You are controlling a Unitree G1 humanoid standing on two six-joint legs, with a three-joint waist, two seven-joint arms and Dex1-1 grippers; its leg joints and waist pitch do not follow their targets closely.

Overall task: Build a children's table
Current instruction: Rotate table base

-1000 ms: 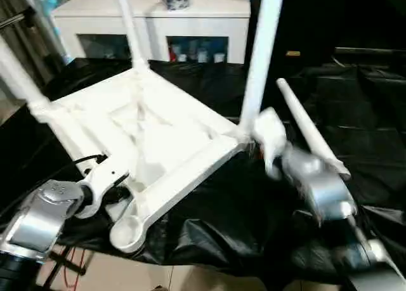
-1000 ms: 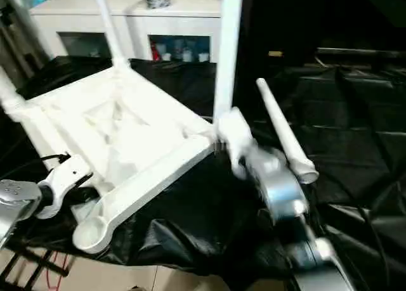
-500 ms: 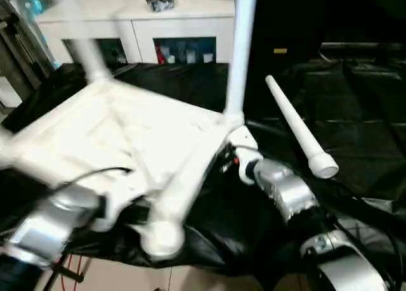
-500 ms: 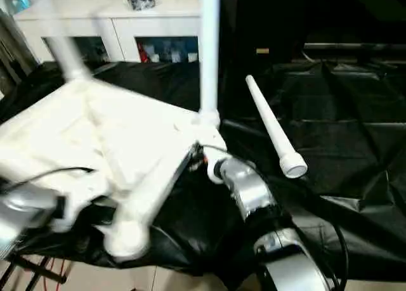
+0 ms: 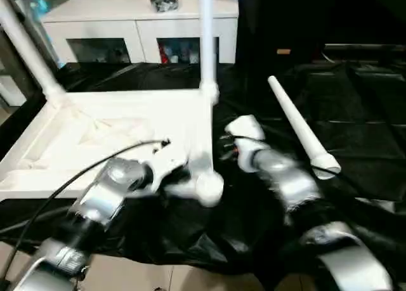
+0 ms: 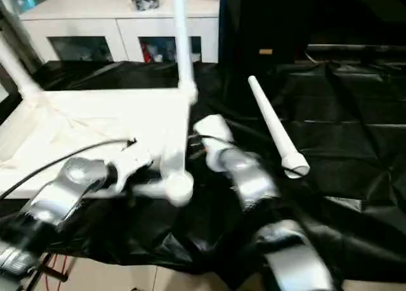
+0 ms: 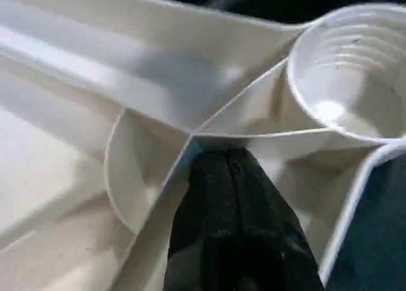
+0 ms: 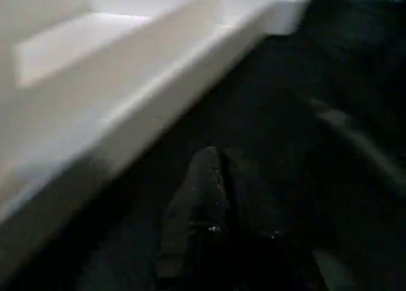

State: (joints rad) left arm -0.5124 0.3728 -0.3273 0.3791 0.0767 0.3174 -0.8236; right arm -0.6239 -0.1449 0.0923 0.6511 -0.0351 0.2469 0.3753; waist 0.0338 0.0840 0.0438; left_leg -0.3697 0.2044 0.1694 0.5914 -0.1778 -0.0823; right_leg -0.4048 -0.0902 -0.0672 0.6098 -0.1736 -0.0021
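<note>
Head views: children's table top (image 5: 120, 123) lies ribs-up on the black-draped bench (image 5: 361, 120), two legs (image 5: 207, 37) standing in far sockets, a loose leg (image 5: 298, 127) to its right. Judged light, stiff, slick hollow plastic; ribs and rim are the best holds. Left forearm reaches in low over the near edge beside the empty near-right socket (image 5: 208, 188); right arm stretches toward the right edge

Left wrist: left claw (image 7: 231, 177) pressed together on a rib (image 7: 190, 151) next to that socket

Right wrist: right claw (image 8: 219, 177) pressed together, empty, just off the top's edge
</note>
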